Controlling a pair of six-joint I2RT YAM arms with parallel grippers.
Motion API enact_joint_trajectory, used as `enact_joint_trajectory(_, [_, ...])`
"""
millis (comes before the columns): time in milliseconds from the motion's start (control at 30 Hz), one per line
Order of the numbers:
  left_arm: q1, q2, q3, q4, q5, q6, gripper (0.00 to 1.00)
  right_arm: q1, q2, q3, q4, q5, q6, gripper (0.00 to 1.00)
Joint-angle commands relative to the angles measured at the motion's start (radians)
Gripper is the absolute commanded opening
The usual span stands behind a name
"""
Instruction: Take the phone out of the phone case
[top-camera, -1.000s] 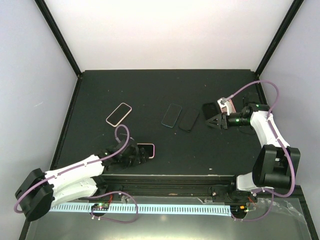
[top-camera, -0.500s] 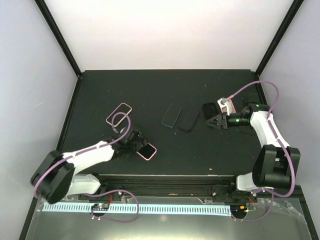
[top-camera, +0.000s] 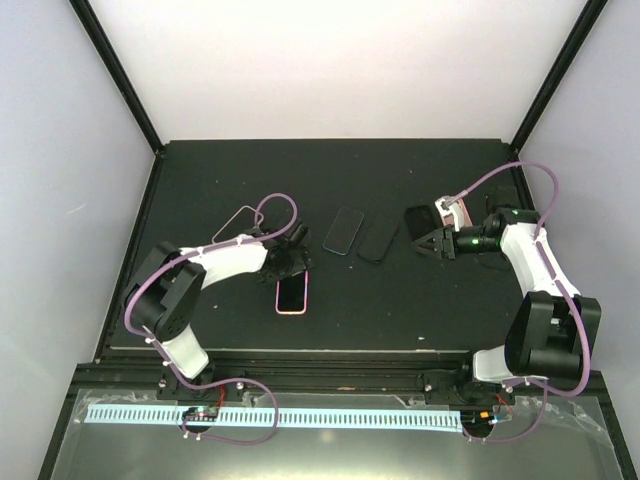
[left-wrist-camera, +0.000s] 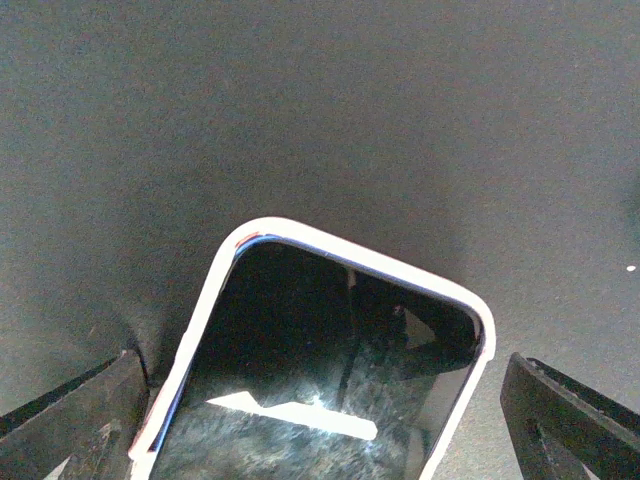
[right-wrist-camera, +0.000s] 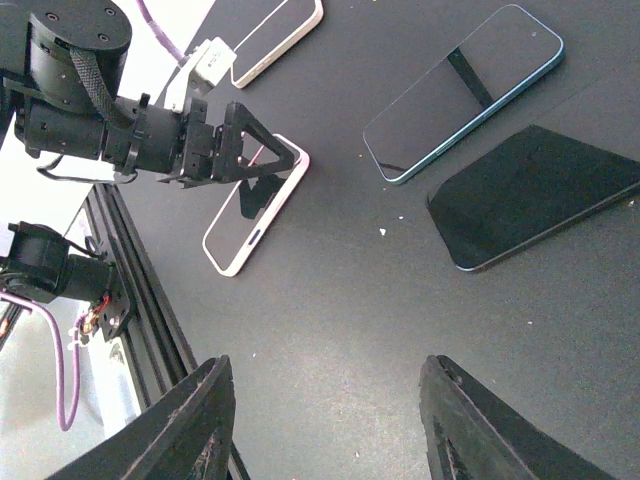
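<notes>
Left tool (top-camera: 292, 262) stands open, its fingers (left-wrist-camera: 70, 420) spread to either side of one short end of the pink-rimmed case (left-wrist-camera: 345, 250) and set wider than the case; contact cannot be confirmed. Right tool (top-camera: 422, 241) is likewise open, with nothing between its fingers (right-wrist-camera: 200, 410), held over the right part of the tabletop (top-camera: 200, 180). Count: six flat handset-sized items, two of them, one black and one pink-rimmed, at the right by the right tool. Item one, the pink-rimmed case, lies flat with the phone (left-wrist-camera: 330, 350) seated in it, dark screen up, near the middle of the tabletop and somewhat toward the near edge. Item two, a second pink-rimmed handset (right-wrist-camera: 278, 30), lies farther left and farther back, partly crossed by the left arm's cable (top-camera: 275, 203). Items three and four, a blue-rimmed phone (right-wrist-camera: 465, 90) and a matte black slab (right-wrist-camera: 535, 195) (phone or bare case, not determinable), lie side by side between the two tools, close but not touching. These four sit well in from the tabletop's edges. Bare surface shows across the far half and at the near right.
</notes>
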Motion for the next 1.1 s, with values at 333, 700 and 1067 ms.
enact_joint_trajectory(333, [-0.017, 0.091, 0.103, -0.200, 0.090, 0.444, 0.99, -0.001, 0.028, 0.022, -0.024, -0.057, -0.035, 0.52])
enact_joint_trajectory(700, [-0.017, 0.130, 0.138, -0.174, 0.179, 0.527, 0.99, -0.001, 0.008, 0.012, -0.015, -0.050, -0.027, 0.52])
enact_joint_trajectory(1067, [-0.014, 0.211, 0.196, -0.349, 0.114, 0.544, 0.99, -0.002, 0.020, 0.016, -0.015, -0.052, -0.025, 0.52])
